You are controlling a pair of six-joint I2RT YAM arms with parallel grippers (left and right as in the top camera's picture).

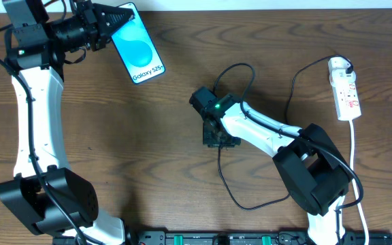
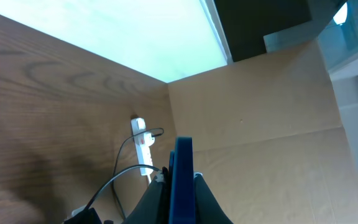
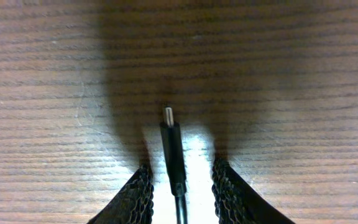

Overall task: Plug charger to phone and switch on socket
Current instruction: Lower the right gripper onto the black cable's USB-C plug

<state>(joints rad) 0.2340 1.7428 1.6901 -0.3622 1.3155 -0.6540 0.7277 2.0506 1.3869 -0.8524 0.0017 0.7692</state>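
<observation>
Right gripper (image 3: pixel 180 169) hangs low over the table (image 1: pixel 148 150) near the middle of the scene with its jaws parted, and the charger (image 1: pixel 231 194) has its plug tip (image 3: pixel 171 146) lying flat on the wood in the gap between the two fingers (image 3: pixel 135 196), touching neither, so nothing is grasped on this side yet. From there the thin black cable runs back under the wrist, loops toward the near edge and then climbs to the right. The socket (image 1: pixel 344 90) lies at the far right, well apart from both grippers. Left gripper (image 1: pixel 114 20) is clenched on the phone (image 1: pixel 138 49) at the far left, gripping its far end, with the blue screen facing up and the free end pointing toward the middle. The left wrist view sees the phone edge-on between the pads. It is held well above the table. The step in hand looks like picking up the plug, with plugging in and the switch both left to do. Next, the jaws would need to close squarely on the black plug body, leaving the metal tip proud, then lift and turn it to line up with the port on the phone's free end. A skewed pinch would likely swing the tip off axis.
</observation>
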